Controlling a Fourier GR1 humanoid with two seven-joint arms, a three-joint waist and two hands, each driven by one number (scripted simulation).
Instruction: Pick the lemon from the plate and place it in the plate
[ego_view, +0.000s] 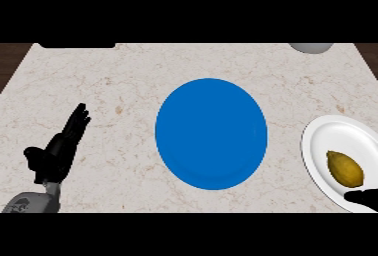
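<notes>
Lying on the white round plate (325, 150) at the tabletop's (111, 80) right edge, the dull-yellow oval lemon (344, 168) has its long axis running up-left to down-right, just above the right robot hand (365, 197), whose finger state cannot be told. The left robot hand (59, 150) rests well apart at the left, fingers straight. Unobstructed tabletop separates the lemon from the blue oval plate (211, 134) at centre.

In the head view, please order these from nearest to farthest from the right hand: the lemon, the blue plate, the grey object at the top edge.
From the right hand, low at the right edge:
1. Lemon, on the white plate, right side.
2. Blue plate, centre.
3. Grey object, top right edge.
</notes>
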